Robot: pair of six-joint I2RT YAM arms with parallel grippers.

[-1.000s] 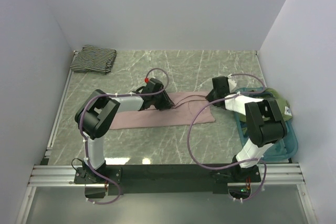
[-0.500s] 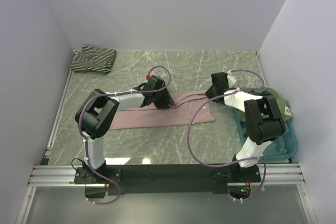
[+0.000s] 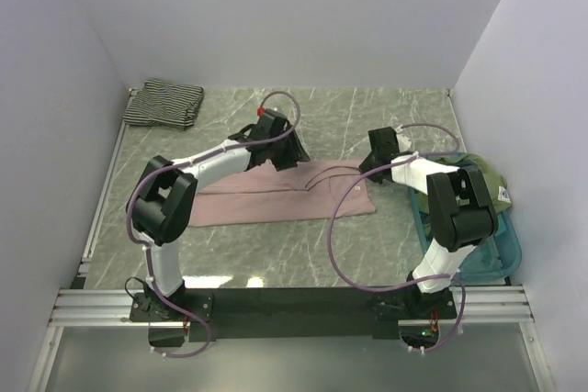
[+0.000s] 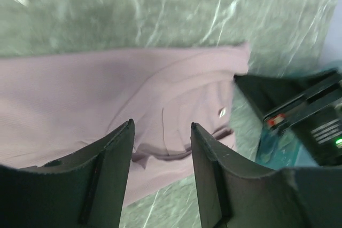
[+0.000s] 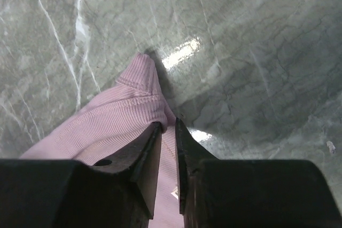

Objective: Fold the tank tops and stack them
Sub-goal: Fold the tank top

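Observation:
The mauve-pink tank top [image 3: 285, 195] lies flat in a long strip across the middle of the table. My left gripper [image 3: 280, 149] hovers over its far edge, open, and the pink fabric [image 4: 80, 89] shows below the gap between its fingers [image 4: 160, 124]. My right gripper [image 3: 378, 149] is at the top's far right corner. Its jaws [image 5: 168, 124] stand a narrow slit apart, with ribbed pink cloth [image 5: 107, 126] bunched against the left fingertip. The striped tank top [image 3: 163, 103] lies folded at the far left corner.
A teal tray [image 3: 501, 254] sits at the right edge with an olive-green garment [image 3: 482, 176] piled in it, close beside the right arm. White walls enclose the marbled table on three sides. Purple cables loop over both arms.
The left gripper moved a little toward the far wall, and the pink top's far edge now lies farther back. The left jaws widened and let go. The right jaws pinched, then parted slightly.

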